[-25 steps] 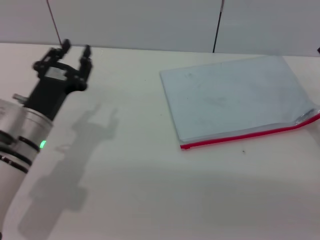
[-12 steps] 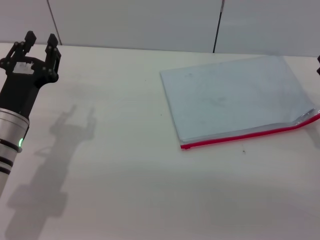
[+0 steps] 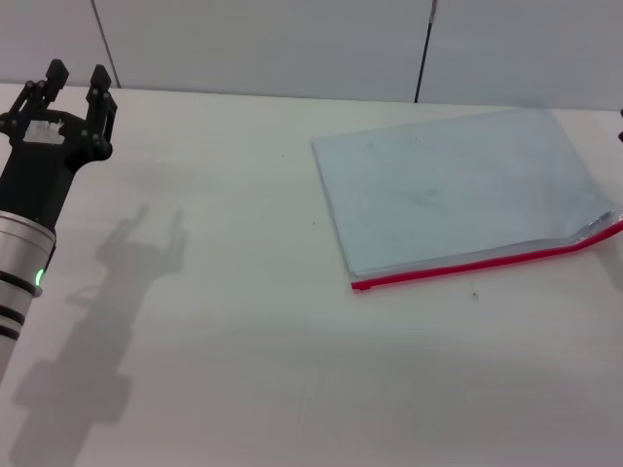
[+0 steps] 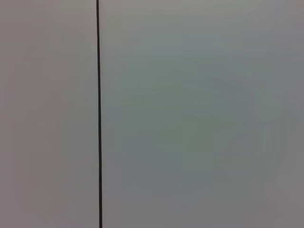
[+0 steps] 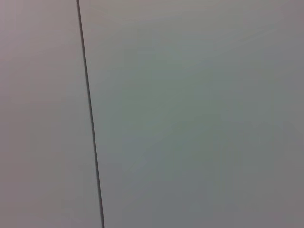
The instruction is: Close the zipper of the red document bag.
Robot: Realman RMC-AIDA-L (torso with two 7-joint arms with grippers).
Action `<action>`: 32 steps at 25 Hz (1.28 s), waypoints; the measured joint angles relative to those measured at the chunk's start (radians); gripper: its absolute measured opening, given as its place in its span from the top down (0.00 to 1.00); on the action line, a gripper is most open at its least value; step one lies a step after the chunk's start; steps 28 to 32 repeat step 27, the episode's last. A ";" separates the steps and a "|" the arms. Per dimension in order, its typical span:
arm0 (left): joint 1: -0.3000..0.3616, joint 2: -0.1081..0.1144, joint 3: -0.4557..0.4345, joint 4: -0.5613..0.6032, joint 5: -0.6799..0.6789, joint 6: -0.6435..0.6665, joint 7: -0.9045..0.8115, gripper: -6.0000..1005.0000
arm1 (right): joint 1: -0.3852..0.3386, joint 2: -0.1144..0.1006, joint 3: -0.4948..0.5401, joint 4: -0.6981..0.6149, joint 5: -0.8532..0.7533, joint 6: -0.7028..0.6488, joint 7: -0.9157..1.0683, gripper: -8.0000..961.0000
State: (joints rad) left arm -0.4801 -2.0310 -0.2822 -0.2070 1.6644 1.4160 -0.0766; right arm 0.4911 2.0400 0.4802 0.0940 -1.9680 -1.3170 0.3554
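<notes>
The red document bag (image 3: 453,185) lies flat on the white table (image 3: 243,341) at the right of the head view, a pale blue-grey pouch. The zipper (image 3: 467,265) is the thin red strip along its near long edge; at its right end a silvery band (image 3: 596,228) shows where the edge lifts slightly. My left gripper (image 3: 77,76) is held up at the far left, well away from the bag, open with nothing between its fingers. The right gripper is out of view; only a dark sliver shows at the right edge. Both wrist views show only wall.
A grey panelled wall (image 3: 292,44) with dark vertical seams (image 3: 424,49) stands behind the table's far edge. Bare white tabletop spreads between the left arm and the bag, and in front of the bag.
The left arm swung to the left, away from the bag, between one second and half a second ago, and has held still since. The bag has not moved.
</notes>
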 joint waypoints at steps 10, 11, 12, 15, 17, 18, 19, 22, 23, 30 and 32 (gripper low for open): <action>0.000 0.002 0.007 0.002 0.008 0.000 -0.057 0.54 | 0.002 -0.002 0.000 0.013 0.000 -0.003 0.000 0.16; 0.000 0.002 0.008 0.005 0.008 0.000 -0.060 0.54 | 0.002 -0.002 0.000 0.016 0.000 -0.004 0.000 0.16; 0.000 0.002 0.008 0.007 0.008 0.000 -0.061 0.54 | 0.002 -0.002 0.000 0.020 0.000 -0.007 0.000 0.16; 0.000 0.002 0.008 0.009 0.008 0.000 -0.062 0.54 | -0.001 -0.001 0.000 0.029 0.000 -0.024 0.002 0.16; 0.000 0.002 0.009 0.010 0.008 0.000 -0.062 0.54 | -0.002 -0.001 0.000 0.030 0.000 -0.033 0.002 0.16; 0.000 0.002 0.009 0.010 0.009 0.000 -0.062 0.54 | -0.002 -0.001 0.000 0.030 0.000 -0.034 0.002 0.16; 0.000 0.002 0.009 0.010 0.009 0.000 -0.062 0.54 | -0.003 -0.001 0.000 0.030 0.000 -0.035 0.002 0.16; 0.000 0.001 0.010 0.010 0.009 0.000 -0.063 0.54 | -0.003 -0.001 0.000 0.030 0.000 -0.035 0.005 0.16; -0.001 0.001 0.010 0.010 0.009 0.000 -0.063 0.55 | -0.003 -0.001 0.000 0.030 0.000 -0.035 0.010 0.16; -0.002 0.001 0.012 0.011 0.009 0.000 -0.064 0.55 | -0.002 -0.002 -0.005 0.030 0.000 -0.035 0.040 0.16; -0.002 0.001 0.012 0.011 0.009 0.000 -0.064 0.55 | -0.002 -0.002 -0.005 0.030 0.000 -0.035 0.040 0.16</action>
